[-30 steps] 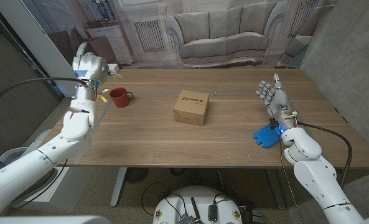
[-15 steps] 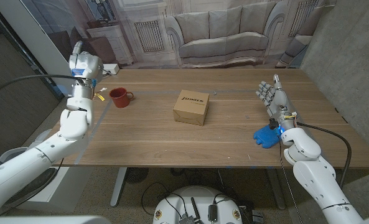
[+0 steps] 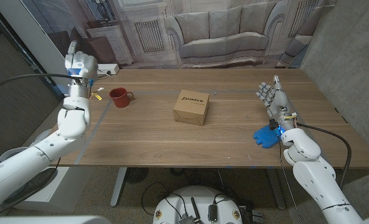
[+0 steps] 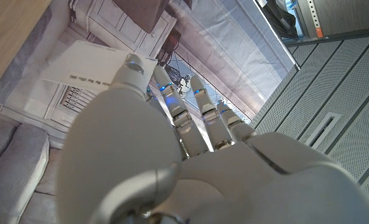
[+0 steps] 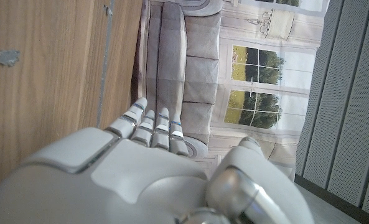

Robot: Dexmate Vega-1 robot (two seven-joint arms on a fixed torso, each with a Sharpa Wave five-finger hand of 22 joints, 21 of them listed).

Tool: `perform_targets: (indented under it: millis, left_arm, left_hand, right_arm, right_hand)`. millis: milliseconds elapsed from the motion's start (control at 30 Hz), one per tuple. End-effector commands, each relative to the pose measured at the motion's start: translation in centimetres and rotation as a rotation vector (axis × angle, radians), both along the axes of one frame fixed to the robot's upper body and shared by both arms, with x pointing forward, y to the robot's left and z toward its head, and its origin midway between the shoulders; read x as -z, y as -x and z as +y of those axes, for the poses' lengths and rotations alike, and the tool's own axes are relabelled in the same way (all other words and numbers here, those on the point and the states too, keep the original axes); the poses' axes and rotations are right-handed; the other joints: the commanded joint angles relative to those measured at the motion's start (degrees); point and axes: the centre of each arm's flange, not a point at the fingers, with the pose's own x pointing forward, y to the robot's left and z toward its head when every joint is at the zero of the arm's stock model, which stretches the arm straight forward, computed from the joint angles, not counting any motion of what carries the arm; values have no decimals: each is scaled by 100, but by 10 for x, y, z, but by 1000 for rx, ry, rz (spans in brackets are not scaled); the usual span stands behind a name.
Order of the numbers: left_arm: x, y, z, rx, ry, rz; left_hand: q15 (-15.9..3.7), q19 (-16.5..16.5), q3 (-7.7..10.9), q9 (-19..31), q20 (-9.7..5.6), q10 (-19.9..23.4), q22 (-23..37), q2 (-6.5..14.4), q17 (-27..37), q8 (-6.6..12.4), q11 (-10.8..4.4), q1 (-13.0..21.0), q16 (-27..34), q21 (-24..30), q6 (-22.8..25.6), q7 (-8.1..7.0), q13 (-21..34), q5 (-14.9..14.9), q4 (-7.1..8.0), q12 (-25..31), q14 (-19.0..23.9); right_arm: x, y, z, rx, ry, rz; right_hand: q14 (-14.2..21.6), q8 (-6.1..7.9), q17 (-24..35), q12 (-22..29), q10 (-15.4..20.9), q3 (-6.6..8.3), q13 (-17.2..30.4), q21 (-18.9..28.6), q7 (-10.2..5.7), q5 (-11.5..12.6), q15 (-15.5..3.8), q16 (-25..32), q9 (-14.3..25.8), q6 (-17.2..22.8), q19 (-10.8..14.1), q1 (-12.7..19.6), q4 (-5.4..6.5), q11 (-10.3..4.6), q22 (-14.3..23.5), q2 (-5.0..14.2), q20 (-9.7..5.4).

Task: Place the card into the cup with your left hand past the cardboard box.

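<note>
The white left hand (image 3: 78, 64) hangs raised over the table's far left corner, and the left wrist view shows a pale, flat rectangular card (image 4: 88, 64) pinched at its fingertips (image 4: 134, 62), the other fingers pointing straight out. From there the small red cup (image 3: 118, 97) with its side handle sits on the wooden table (image 3: 234, 134) just inward and nearer the robot, so the drop runs down and slightly right. The brown cardboard box (image 3: 191, 107) sits well beyond the cup at mid-table. The right hand (image 3: 272, 94) stands empty, fingers apart, at the far right, by a blue object (image 3: 264, 135).
</note>
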Motion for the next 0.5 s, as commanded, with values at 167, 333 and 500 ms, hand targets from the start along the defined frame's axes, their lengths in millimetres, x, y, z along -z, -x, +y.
perform_targets:
  millis: [167, 333, 500]
  left_arm:
    - [-1, -9, 6, -43, -20, 6]
    - [0, -15, 7, -49, -9, 17]
    - [1, -21, 8, -53, -7, 24]
  left_hand:
    - [-853, 73, 43, 13, -503, 33, 20, -5, 19, 46, 16, 55, -7, -13, 50, -11, 25, -12, 16, -18, 85]
    - [-853, 77, 49, 13, -514, 37, 20, -9, 18, 46, 15, 53, -7, -14, 49, -12, 26, -13, 20, -17, 100]
    - [-857, 81, 59, 12, -524, 44, 20, -16, 17, 54, 15, 57, -10, -15, 65, -7, 28, -12, 21, -15, 114]
  right_arm:
    - [-1, -3, 1, 1, 2, 9]
    - [-1, -3, 1, 6, 4, 10]
    - [0, -3, -1, 10, -6, 17]
  right_hand:
    - [54, 19, 21, 1, 39, -30, 21, -22, 1, 13, -3, 22, 23, 27, 56, 14, -1, 17, 16, 35, -63]
    - [51, 17, 21, 1, 39, -33, 21, -22, -4, 13, -2, 21, 24, 24, 57, 13, -2, 19, 16, 36, -62]
    - [50, 18, 21, 0, 40, -35, 21, -23, -1, 13, -1, 20, 24, 26, 57, 13, -2, 9, 16, 38, -62]
